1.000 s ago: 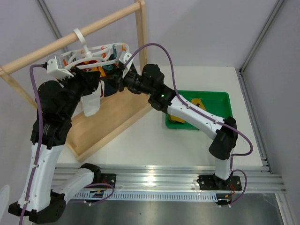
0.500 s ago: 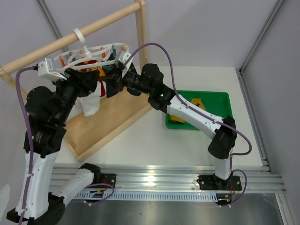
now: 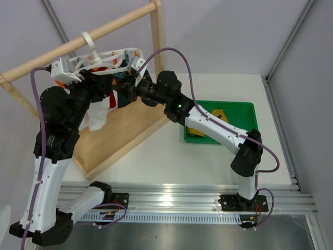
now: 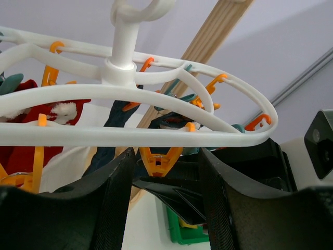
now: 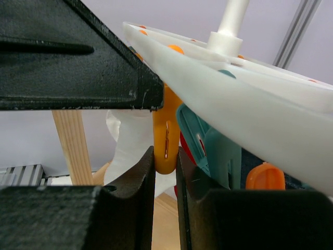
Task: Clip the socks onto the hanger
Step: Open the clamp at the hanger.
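Observation:
The white hanger (image 3: 106, 56) hangs by its hook from the wooden rail, with both grippers under it. My left gripper (image 4: 164, 161) is open, its fingers on either side of an orange clip peg (image 4: 158, 159) without touching it. My right gripper (image 5: 165, 159) is shut on the same orange peg (image 5: 165, 140) below the hanger's frame (image 5: 250, 99). A white sock (image 3: 98, 115) hangs below the hanger, just behind the squeezed peg (image 5: 127, 143); which peg holds it I cannot tell. A mustard-yellow sock (image 3: 218, 113) lies in the green bin.
The wooden rack (image 3: 156, 36) and its tray base (image 3: 125, 130) stand at the back left. A green bin (image 3: 244, 107) sits on the table to the right. Red (image 4: 21, 104) and navy (image 4: 117, 114) socks hang from the hanger.
My left gripper has opened wider, and the white sock stays hanging. The left arm swung out to the left and came back. The right gripper has kept its squeeze on the peg.

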Action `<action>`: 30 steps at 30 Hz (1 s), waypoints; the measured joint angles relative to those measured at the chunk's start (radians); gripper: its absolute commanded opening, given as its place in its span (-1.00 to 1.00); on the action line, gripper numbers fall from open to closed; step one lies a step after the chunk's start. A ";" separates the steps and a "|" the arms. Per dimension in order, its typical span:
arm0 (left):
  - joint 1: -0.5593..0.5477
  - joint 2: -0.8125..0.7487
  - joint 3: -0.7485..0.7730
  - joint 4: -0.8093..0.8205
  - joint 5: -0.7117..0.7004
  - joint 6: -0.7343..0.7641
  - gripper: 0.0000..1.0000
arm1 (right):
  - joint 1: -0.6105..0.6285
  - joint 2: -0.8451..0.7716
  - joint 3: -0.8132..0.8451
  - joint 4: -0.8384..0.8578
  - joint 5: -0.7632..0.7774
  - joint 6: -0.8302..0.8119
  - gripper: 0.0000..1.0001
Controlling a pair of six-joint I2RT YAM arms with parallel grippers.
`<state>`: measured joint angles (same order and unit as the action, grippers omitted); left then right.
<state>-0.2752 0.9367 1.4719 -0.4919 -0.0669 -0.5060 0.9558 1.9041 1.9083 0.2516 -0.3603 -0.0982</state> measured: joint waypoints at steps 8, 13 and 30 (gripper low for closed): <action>0.000 -0.003 -0.034 0.053 -0.002 0.029 0.11 | 0.000 0.000 0.000 0.000 -0.005 0.001 -0.95; 0.000 0.001 -0.045 0.064 -0.002 0.029 0.09 | 0.000 0.000 0.000 0.001 -0.008 0.002 -0.95; 0.000 0.003 -0.064 0.095 0.002 0.044 -0.73 | -0.005 -0.001 -0.001 -0.007 -0.016 0.003 -0.26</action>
<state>-0.2752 0.9398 1.4082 -0.3969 -0.0654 -0.4618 0.9512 1.9034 1.9076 0.2447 -0.3759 -0.0952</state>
